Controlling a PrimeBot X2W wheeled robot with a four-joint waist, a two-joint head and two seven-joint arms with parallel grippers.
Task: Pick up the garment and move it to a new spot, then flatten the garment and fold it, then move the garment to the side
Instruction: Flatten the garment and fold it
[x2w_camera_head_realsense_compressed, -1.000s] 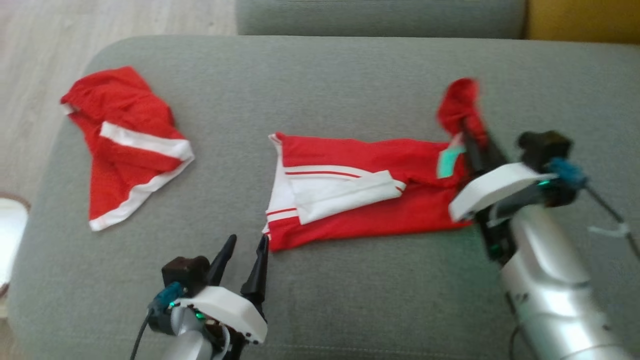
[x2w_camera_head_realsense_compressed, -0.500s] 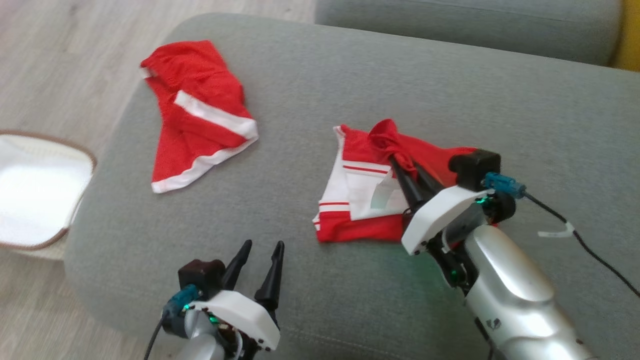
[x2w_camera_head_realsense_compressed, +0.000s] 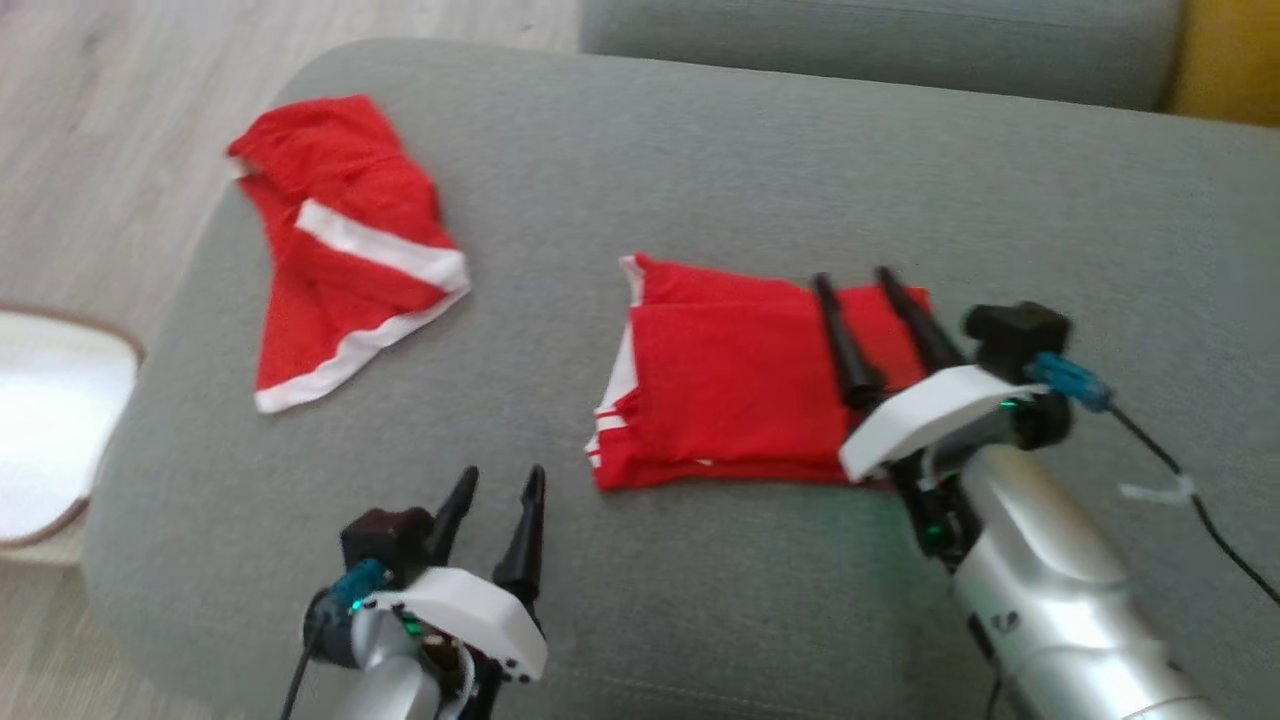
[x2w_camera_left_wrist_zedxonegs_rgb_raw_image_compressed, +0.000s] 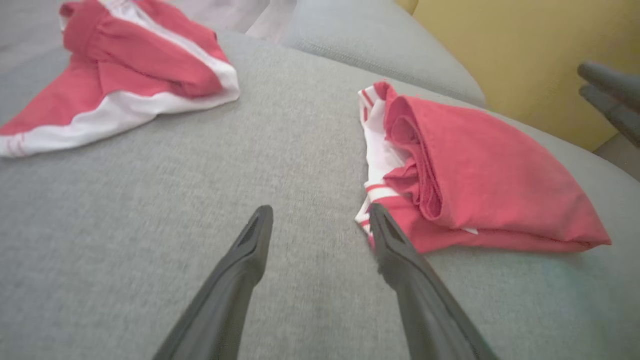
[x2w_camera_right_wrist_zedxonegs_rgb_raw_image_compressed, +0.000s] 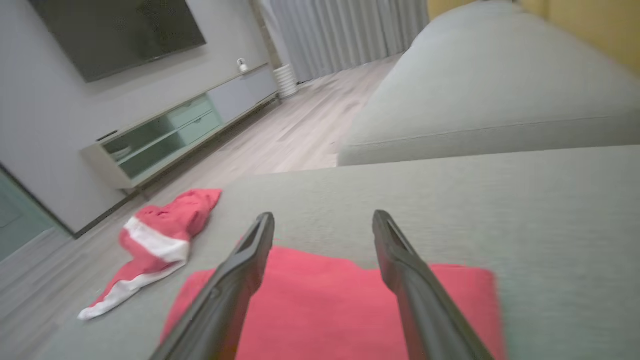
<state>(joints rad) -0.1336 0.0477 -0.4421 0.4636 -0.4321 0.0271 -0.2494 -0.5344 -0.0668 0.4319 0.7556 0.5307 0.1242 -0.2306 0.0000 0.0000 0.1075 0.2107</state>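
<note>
On the grey sofa cushion (x2w_camera_head_realsense_compressed: 700, 150) the folded red garment (x2w_camera_head_realsense_compressed: 730, 385) sits around the middle. The right gripper (x2w_camera_head_realsense_compressed: 851, 277) is over its right end, fingers spread wide and holding nothing. The left gripper (x2w_camera_head_realsense_compressed: 503, 472) is near its front-left corner, fingers apart and empty too, and a second red-and-white garment (x2w_camera_head_realsense_compressed: 340, 245) lies crumpled well off to the left.

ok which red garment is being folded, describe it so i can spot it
Look at the grey sofa cushion, near its middle, under the open right end effector. The folded garment is a neat red rectangle with white trim along one edge, unlike the crumpled garment with the white band near the cushion's left end.
</note>
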